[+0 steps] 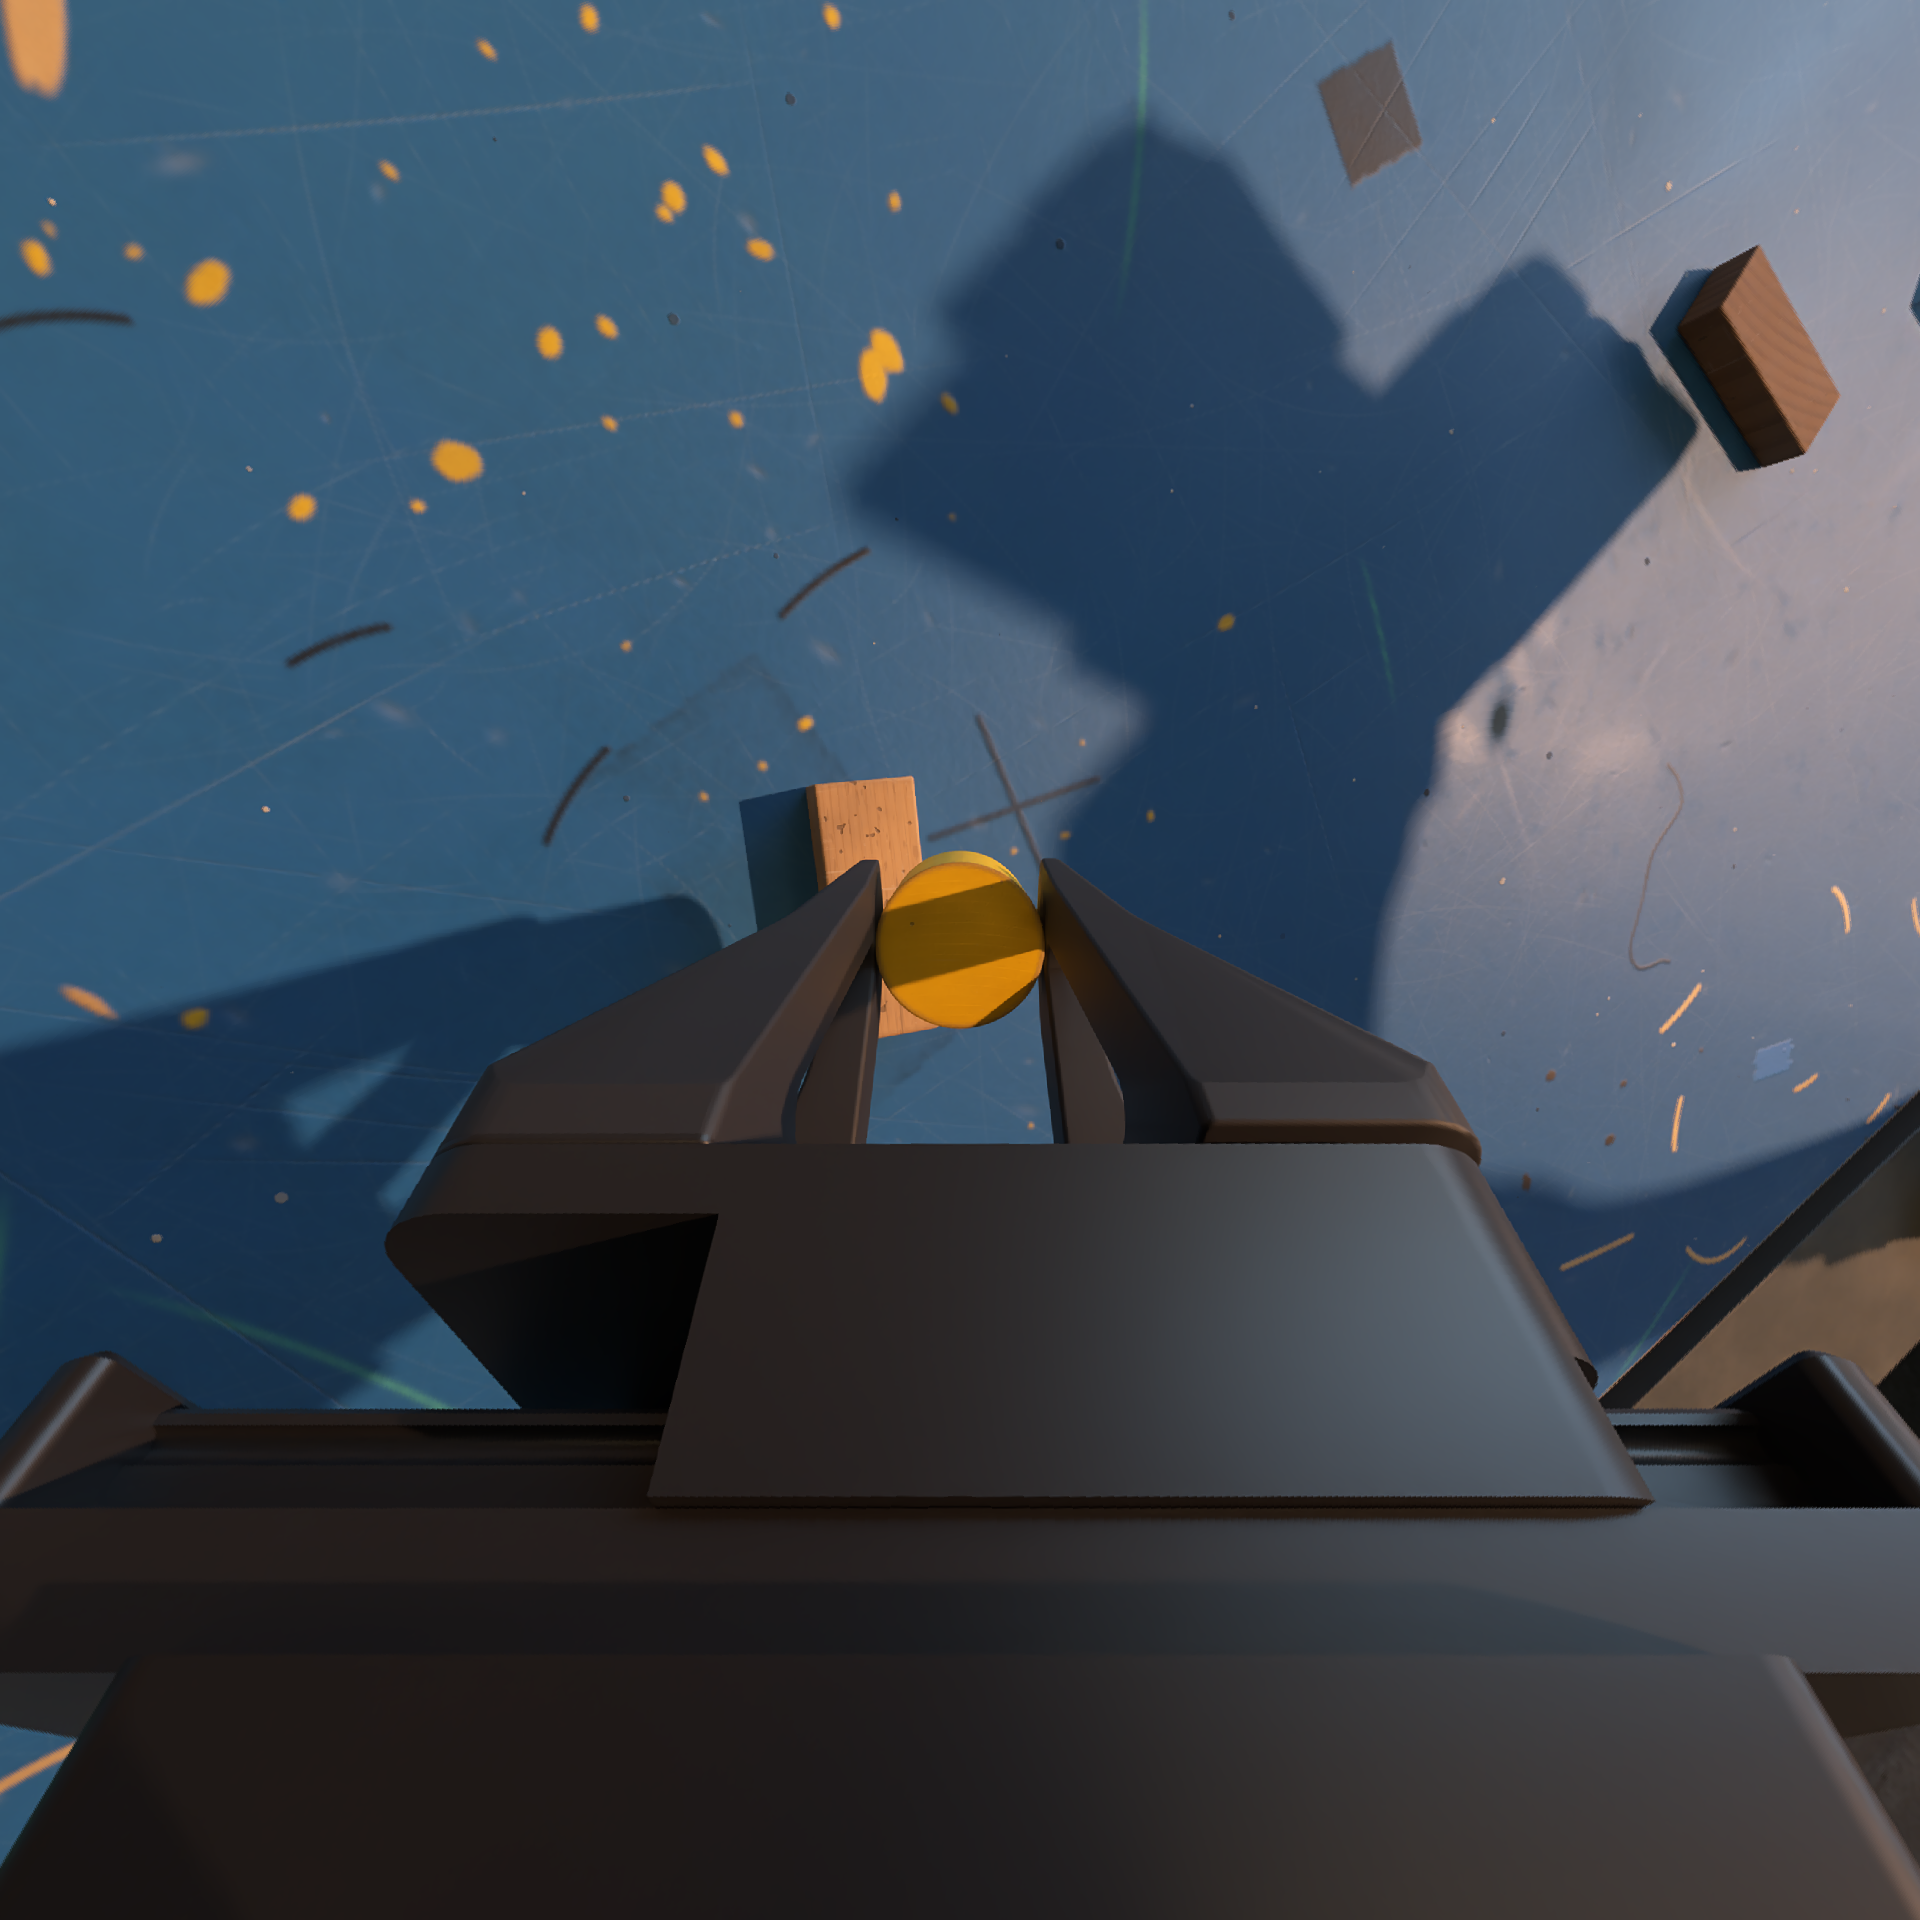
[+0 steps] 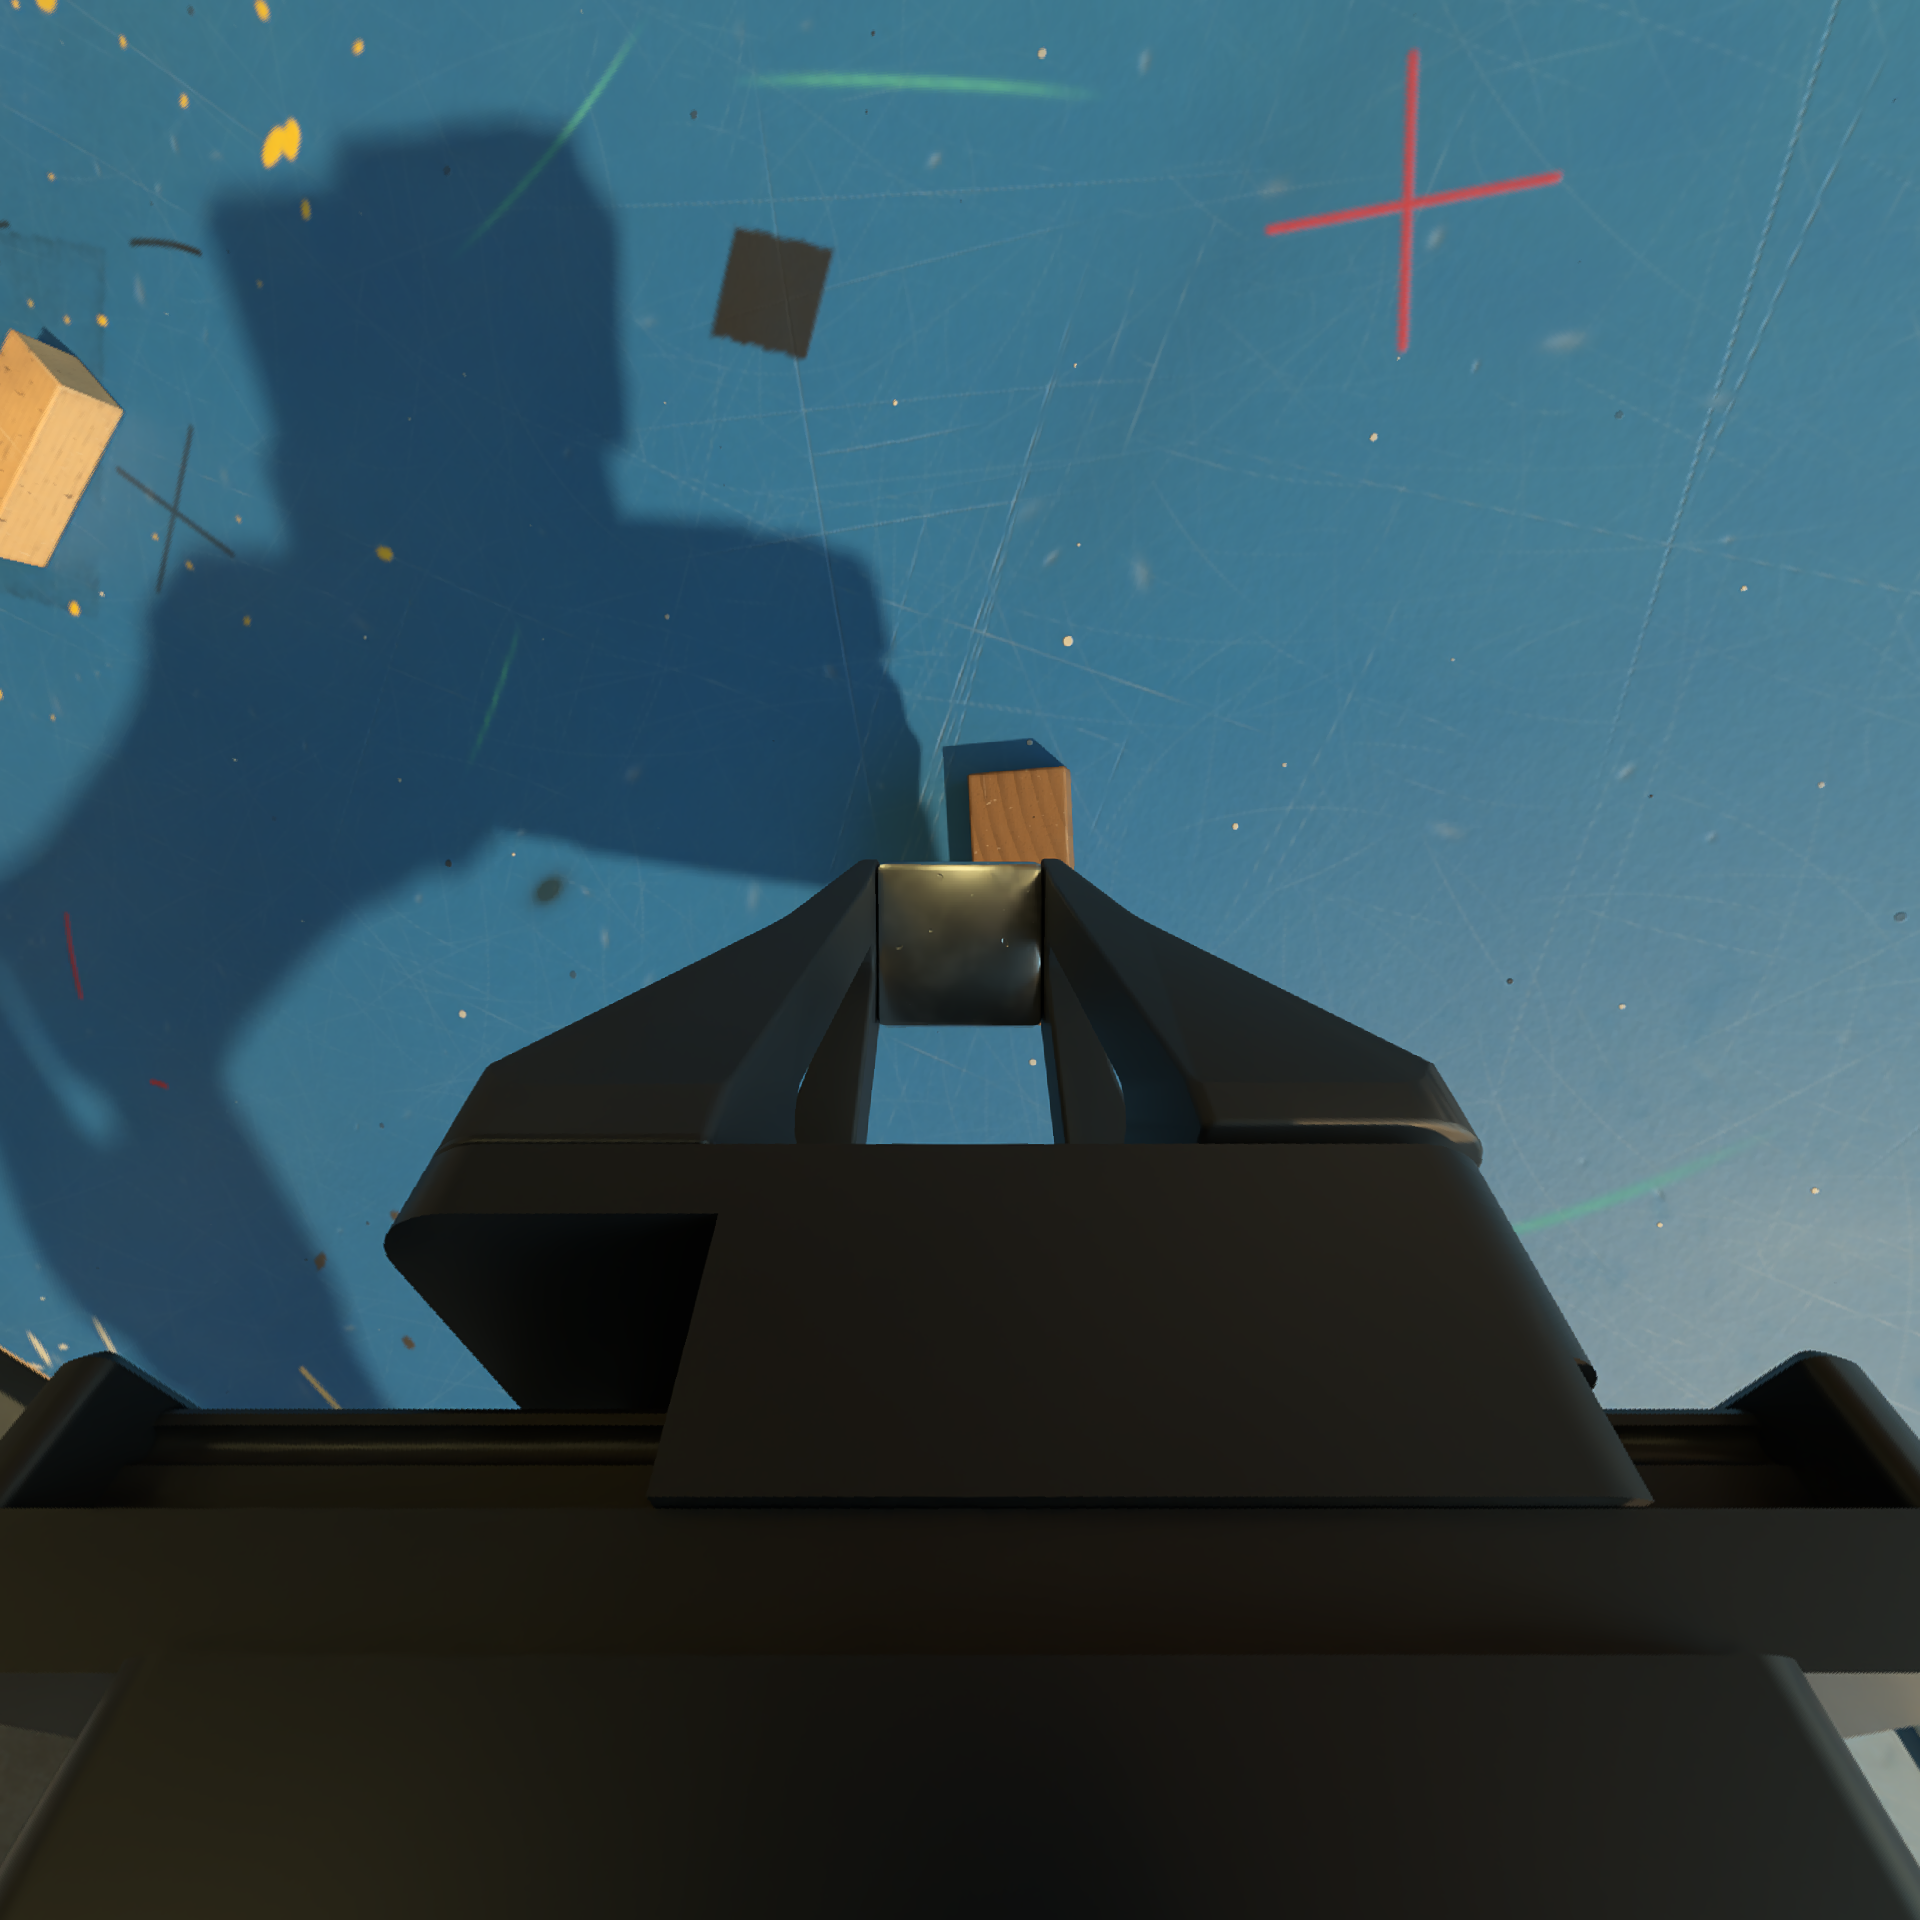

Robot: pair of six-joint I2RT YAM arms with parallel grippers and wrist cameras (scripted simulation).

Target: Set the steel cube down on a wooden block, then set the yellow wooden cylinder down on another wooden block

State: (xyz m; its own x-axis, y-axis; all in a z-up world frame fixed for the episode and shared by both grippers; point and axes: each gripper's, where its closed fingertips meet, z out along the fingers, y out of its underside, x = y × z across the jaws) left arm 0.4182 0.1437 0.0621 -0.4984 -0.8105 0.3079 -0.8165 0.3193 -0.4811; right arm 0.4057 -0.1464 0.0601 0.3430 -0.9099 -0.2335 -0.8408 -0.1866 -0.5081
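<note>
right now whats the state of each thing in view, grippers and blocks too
left gripper: shut on the yellow wooden cylinder
yellow wooden cylinder: held off the table, above the light wooden block
light wooden block: lying on the table, nothing on it
right gripper: shut on the steel cube
steel cube: held, not yet set down
brown wooden block: on the table, top bare

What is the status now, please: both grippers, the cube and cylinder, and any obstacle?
Left gripper shut on yellow cylinder, over light wooden block. Right gripper shut on steel cube, wooden block just ahead. Nothing in the way.
</note>
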